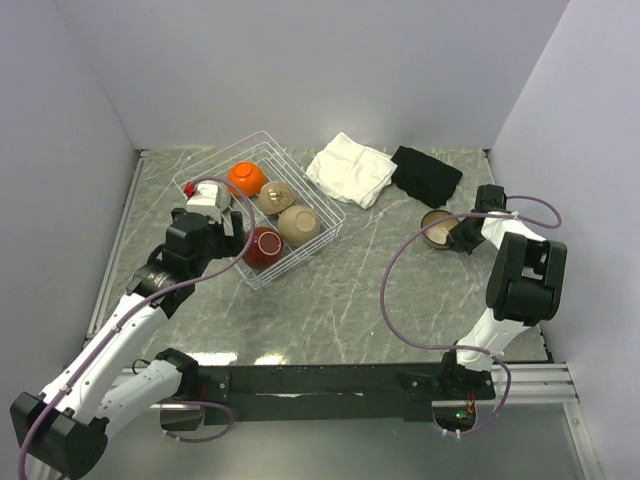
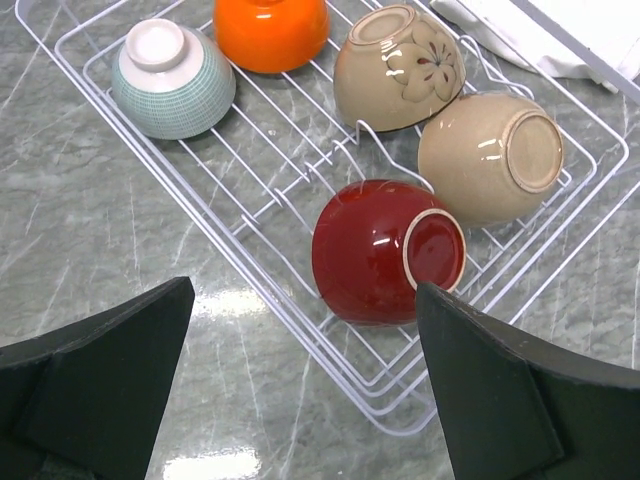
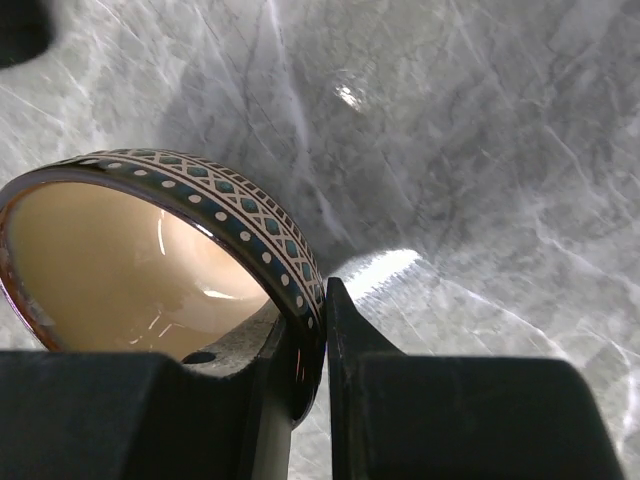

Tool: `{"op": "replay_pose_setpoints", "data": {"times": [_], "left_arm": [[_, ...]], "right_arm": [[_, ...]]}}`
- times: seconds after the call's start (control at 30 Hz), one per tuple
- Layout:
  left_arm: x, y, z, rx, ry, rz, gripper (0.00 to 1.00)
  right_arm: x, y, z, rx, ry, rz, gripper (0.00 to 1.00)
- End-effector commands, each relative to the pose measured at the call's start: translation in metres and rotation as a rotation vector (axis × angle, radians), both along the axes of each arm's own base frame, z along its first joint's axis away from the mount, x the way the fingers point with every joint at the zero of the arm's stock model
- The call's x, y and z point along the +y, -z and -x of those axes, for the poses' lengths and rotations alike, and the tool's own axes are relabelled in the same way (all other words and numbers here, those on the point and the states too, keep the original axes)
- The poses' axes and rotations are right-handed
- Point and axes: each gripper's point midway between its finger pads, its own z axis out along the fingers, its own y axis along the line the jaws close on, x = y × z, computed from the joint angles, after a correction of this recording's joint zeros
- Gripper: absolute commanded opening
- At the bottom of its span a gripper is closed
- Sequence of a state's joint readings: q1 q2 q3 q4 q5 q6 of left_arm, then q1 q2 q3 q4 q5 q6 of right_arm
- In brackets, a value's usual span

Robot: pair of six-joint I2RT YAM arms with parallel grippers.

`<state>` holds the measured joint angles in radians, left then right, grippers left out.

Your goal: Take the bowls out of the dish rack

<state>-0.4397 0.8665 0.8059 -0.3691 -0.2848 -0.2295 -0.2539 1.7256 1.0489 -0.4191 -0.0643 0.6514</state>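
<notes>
The white wire dish rack [image 1: 222,166] [image 2: 260,290] holds several upturned bowls: orange [image 1: 246,178] [image 2: 270,32], pale blue-green [image 2: 172,82], tan with a flower [image 1: 276,197] [image 2: 398,66], beige [image 1: 299,226] [image 2: 490,156] and red [image 1: 264,247] [image 2: 385,250]. My left gripper [image 1: 215,225] [image 2: 300,390] is open over the rack's near corner, just short of the red bowl. My right gripper [image 1: 462,236] [image 3: 315,340] is shut on the rim of the dark brown patterned bowl [image 1: 437,227] [image 3: 150,260], upright at the table on the right.
A folded white cloth [image 1: 350,169] and a black cloth [image 1: 425,175] lie at the back beyond the rack. Grey walls close in both sides. Bare marble table [image 1: 340,290] lies between rack and right arm.
</notes>
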Motion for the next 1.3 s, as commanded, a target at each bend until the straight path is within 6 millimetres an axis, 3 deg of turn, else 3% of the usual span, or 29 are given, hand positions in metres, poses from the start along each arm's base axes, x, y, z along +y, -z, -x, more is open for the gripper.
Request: {"op": "replay_pose_setpoints", "data": {"times": [0.0, 0.07, 0.1, 0.17, 0.2, 0.27, 0.3, 0.33, 0.5, 0.53, 0.57, 0.63, 0.77, 0.93, 1.03, 1.27], "left_arm": [[-0.01, -0.017, -0.012, -0.046, -0.002, 0.058, 0.99], [-0.012, -0.012, -0.015, -0.021, 0.008, 0.04, 0.99], [-0.012, -0.013, -0.017, -0.022, 0.007, 0.035, 0.99], [-0.013, -0.01, -0.021, -0.011, 0.01, 0.01, 1.0], [-0.014, -0.013, -0.024, -0.017, 0.015, 0.008, 1.0], [-0.019, -0.009, -0.029, 0.0, 0.041, -0.014, 0.99], [-0.021, -0.015, -0.032, -0.008, 0.049, -0.015, 0.99], [-0.023, -0.015, -0.034, -0.007, 0.062, -0.029, 0.99], [-0.035, -0.018, -0.054, -0.003, 0.122, -0.087, 0.99], [-0.037, -0.019, -0.056, -0.004, 0.147, -0.11, 1.0], [-0.042, -0.021, -0.062, -0.001, 0.17, -0.12, 0.99], [-0.05, -0.019, -0.064, 0.016, 0.229, -0.15, 1.0], [-0.061, -0.019, -0.082, 0.024, 0.311, -0.24, 1.0], [-0.065, -0.005, -0.101, 0.045, 0.385, -0.406, 1.0], [-0.067, 0.008, -0.116, 0.062, 0.43, -0.506, 0.99], [-0.076, 0.041, -0.142, 0.106, 0.57, -0.692, 1.0]], "right_arm": [[-0.008, -0.006, -0.019, -0.077, 0.048, 0.02, 0.18], [-0.009, -0.009, -0.018, -0.086, 0.065, 0.024, 0.26], [-0.009, -0.009, -0.014, -0.085, 0.068, 0.026, 0.39], [-0.012, -0.021, -0.013, -0.118, 0.087, 0.049, 0.53], [-0.011, -0.022, -0.01, -0.126, 0.089, 0.05, 0.66], [-0.01, -0.038, -0.011, -0.178, 0.095, 0.05, 0.82], [-0.008, -0.044, -0.011, -0.193, 0.095, 0.048, 0.95], [-0.008, -0.055, -0.009, -0.212, 0.102, 0.055, 1.0], [-0.01, -0.092, 0.003, -0.293, 0.122, 0.113, 1.0], [-0.004, -0.109, 0.005, -0.352, 0.111, 0.119, 1.0], [0.006, -0.109, 0.009, -0.368, 0.08, 0.099, 1.0], [0.028, -0.132, 0.011, -0.455, 0.006, 0.1, 1.0], [0.058, -0.15, 0.029, -0.524, -0.115, 0.148, 1.0], [0.089, -0.179, 0.047, -0.655, -0.296, 0.144, 1.0], [0.107, -0.186, 0.057, -0.702, -0.392, 0.141, 1.0], [0.117, -0.177, 0.069, -0.711, -0.444, 0.117, 1.0]]}}
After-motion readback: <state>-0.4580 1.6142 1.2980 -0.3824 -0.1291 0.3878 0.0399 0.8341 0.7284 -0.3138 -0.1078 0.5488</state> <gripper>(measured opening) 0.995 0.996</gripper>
